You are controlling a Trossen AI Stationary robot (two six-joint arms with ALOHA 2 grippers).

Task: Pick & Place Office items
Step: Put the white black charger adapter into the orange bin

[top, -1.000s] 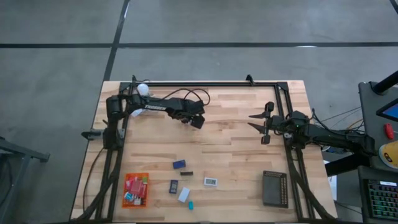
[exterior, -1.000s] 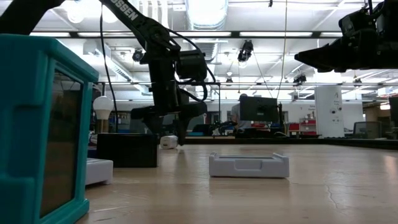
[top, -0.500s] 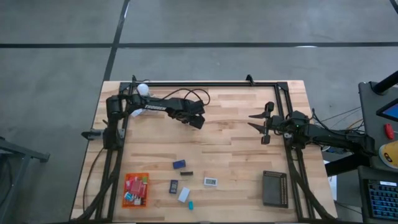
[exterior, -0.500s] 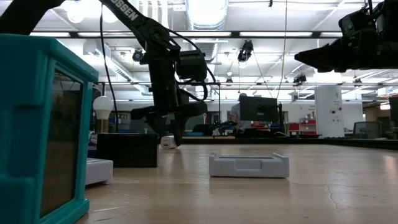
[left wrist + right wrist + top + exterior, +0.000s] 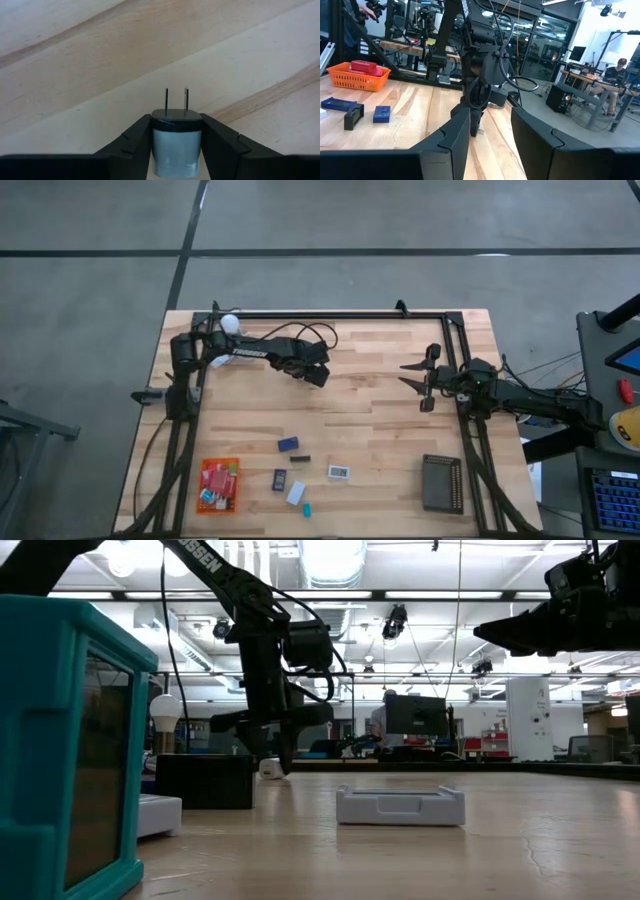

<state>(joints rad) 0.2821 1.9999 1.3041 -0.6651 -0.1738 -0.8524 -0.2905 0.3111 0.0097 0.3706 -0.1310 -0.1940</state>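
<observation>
My left gripper [image 5: 312,373] hangs over the far middle of the table, fingers pointing down, shut on a small white charger plug [image 5: 176,145] with two metal prongs. The low view shows this gripper [image 5: 272,758] too. My right gripper [image 5: 413,376] waits open and raised at the table's right, holding nothing; its fingers frame the right wrist view [image 5: 490,117]. Loose office items lie flat near the near edge: a navy piece [image 5: 288,444], a black piece [image 5: 300,459], a white rectangle [image 5: 339,472], a dark piece [image 5: 280,479], a white piece [image 5: 296,493] and a teal piece [image 5: 307,509]. My left gripper pinches the charger plug by the two sides of its body [image 5: 161,142] between both fingers [image 5: 134,145]. It comes from above, pointing down. The black face and prongs [image 5: 176,100] stick out past the fingertips toward the wood.
An orange tray [image 5: 218,484] with red pieces sits at the near left, a black ribbed tray [image 5: 441,482] at the near right. A white bulb [image 5: 230,323] rests at the far left by the left arm's base. A black frame [image 5: 330,314] runs along the far edge.
My left gripper has closed on the plug and has otherwise kept still. The right arm and the loose items have stayed where they were.
</observation>
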